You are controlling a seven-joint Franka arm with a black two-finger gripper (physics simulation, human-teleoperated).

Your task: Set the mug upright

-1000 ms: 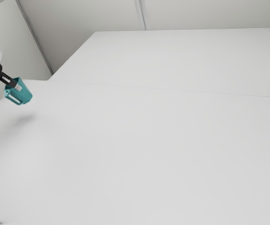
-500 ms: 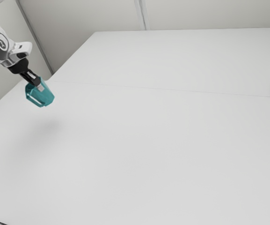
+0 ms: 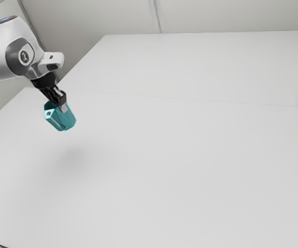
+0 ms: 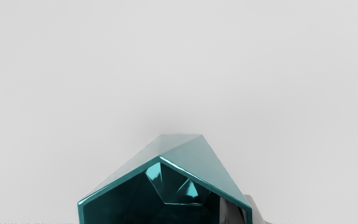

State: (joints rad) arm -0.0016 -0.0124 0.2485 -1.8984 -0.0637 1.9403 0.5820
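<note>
White worktop (image 3: 179, 165), teal mug (image 3: 65, 121) aloft and aslant.
The pincer (image 3: 62, 107) grips the mug by its wall, one finger inside, one outside. The mug hangs at the exterior view's left, mouth tipped toward the arm (image 3: 6, 57), a soft shadow (image 3: 72, 156) on the worktop below.

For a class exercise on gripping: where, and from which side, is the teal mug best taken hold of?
Probably by the thin rim, coming from the open end. The mug is tilted, mouth toward the claw, so one finger fits inside and the other outside, pinching the wall.
</note>
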